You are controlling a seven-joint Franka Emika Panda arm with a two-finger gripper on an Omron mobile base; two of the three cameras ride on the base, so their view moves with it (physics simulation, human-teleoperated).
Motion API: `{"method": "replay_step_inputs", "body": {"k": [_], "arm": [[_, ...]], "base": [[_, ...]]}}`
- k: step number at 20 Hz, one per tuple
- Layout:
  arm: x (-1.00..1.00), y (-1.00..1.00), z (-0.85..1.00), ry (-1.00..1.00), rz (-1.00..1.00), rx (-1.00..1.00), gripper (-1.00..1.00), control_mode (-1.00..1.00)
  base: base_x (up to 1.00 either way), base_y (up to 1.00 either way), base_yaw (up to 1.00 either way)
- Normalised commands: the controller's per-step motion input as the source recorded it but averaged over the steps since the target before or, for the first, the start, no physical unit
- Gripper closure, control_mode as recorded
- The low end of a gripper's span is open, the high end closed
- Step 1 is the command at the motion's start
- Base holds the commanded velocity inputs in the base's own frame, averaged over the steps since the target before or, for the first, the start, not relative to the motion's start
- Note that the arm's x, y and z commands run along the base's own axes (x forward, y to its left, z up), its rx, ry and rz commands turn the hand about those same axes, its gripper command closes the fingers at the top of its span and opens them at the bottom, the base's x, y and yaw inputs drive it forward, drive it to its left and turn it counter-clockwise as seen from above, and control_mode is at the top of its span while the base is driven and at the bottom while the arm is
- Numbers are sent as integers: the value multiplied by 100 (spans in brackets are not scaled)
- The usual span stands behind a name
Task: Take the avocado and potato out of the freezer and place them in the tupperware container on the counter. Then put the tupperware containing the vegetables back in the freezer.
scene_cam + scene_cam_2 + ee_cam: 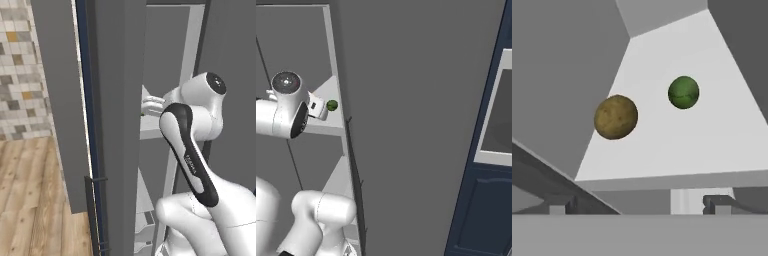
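The freezer (pixel 116 125) stands open and my arm reaches into its narrow compartment. On its pale grey shelf (pixel 677 150) lie the olive-brown potato (pixel 616 117) on the left and the dark green avocado (pixel 683 92), farther in and to the right. From the right base view the avocado (pixel 332 105) sits just beyond my hand. My gripper (pixel 638 205) is open at the shelf's front edge, short of both, with nothing between its fingertips (pixel 717 202). The white hand (pixel 151 106) sits level with that shelf. The tupperware container and the counter are out of view.
The freezer's grey side wall (pixel 406 125) rises close on the right of the shelf, with a navy cabinet (pixel 481 210) beyond it. White drawers (pixel 145 225) lie below. A tiled wall (pixel 20 65) and wooden floor (pixel 30 200) are at the left.
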Motion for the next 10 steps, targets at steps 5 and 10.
{"method": "replay_step_inputs", "body": {"k": [5, 10], "arm": [[59, 36, 0, 3, 0, 2, -100, -100], [58, 29, 0, 8, 0, 3, -100, -100]], "base": [[0, 0, 0], [0, 0, 0]]}}
